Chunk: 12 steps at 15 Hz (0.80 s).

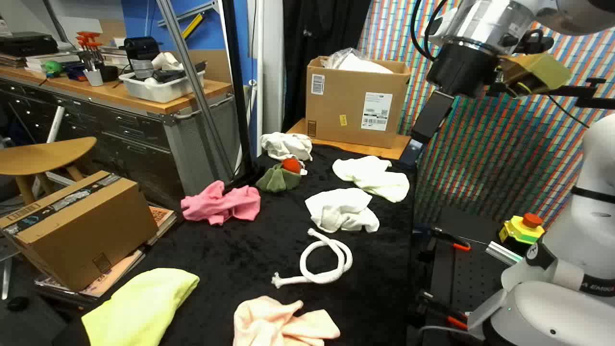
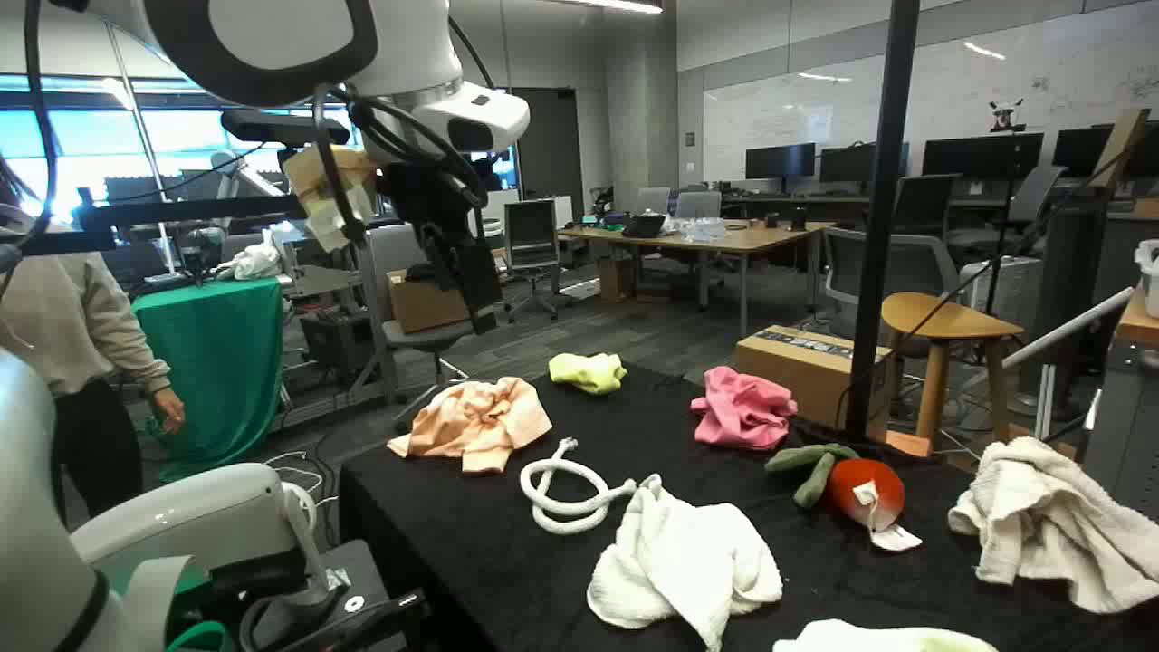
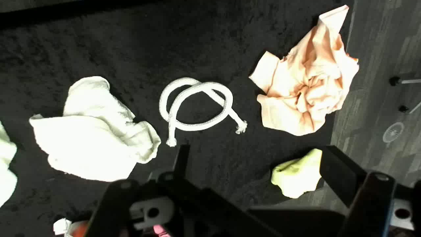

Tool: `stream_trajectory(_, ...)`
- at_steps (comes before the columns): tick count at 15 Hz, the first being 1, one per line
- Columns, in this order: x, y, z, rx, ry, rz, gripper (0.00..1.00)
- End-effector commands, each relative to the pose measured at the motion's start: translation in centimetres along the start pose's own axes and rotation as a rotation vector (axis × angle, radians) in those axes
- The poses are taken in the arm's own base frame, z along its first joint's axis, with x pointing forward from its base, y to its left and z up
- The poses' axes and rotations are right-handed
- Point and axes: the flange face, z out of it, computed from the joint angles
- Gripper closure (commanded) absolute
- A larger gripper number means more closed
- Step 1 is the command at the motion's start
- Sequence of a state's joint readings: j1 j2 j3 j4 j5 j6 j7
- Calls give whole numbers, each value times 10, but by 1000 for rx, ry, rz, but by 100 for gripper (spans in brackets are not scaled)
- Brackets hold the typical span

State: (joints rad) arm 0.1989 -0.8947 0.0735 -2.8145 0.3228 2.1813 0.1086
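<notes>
The wrist view showed the hand (image 3: 256,150) spread wide above the bench (image 3: 210,42). At ten o'clock from it lay the looped white rope (image 3: 197,127), one end just beside the white cloth (image 3: 95,135), a narrow gap between. From the rope, a slightly wider strip led toward three o'clock to the peach cloth (image 3: 306,89), which reached the bench's edge; toward twelve, the surface stretched broadly.

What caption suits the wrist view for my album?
Beyond the open gripper, a looped white rope lies between a white cloth and a peach cloth.
</notes>
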Motion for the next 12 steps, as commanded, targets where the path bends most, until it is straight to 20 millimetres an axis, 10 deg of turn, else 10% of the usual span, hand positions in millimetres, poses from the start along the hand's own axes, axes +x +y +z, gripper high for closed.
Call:
stream_trajectory(1, -1, 1, 1, -2, -8, 1, 0)
stream_trajectory(7, 2, 1, 5, -7, -21, 3, 0)
stream_trajectory(12, 46, 6, 2, -19, -16, -28, 0)
